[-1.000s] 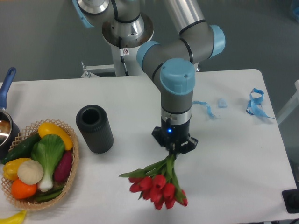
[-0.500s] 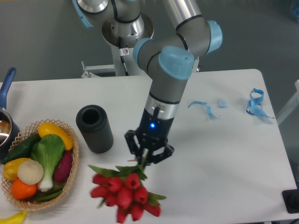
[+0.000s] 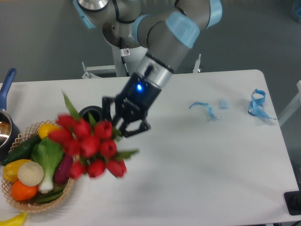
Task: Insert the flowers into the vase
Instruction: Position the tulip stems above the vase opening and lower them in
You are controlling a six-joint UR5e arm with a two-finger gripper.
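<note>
My gripper [image 3: 120,123] is shut on the stems of the flowers [image 3: 89,146], a bunch of red tulips with green leaves, blurred by motion. It holds them in the air, heads toward the camera, in front of the vase [image 3: 88,113]. Only a bit of the vase's black rim shows behind the blooms; the rest is hidden. The bunch also overlaps the right side of the wicker basket.
A wicker basket [image 3: 66,188] with vegetables, among them a bok choy [image 3: 47,157], stands at the front left. A pan with a blue handle [image 3: 6,84] is at the left edge. Blue ribbon scraps [image 3: 256,104] lie at the back right.
My gripper has swung left and up with the flowers, from the table's front middle to just in front of the vase. The blooms now cover most of the vase.
</note>
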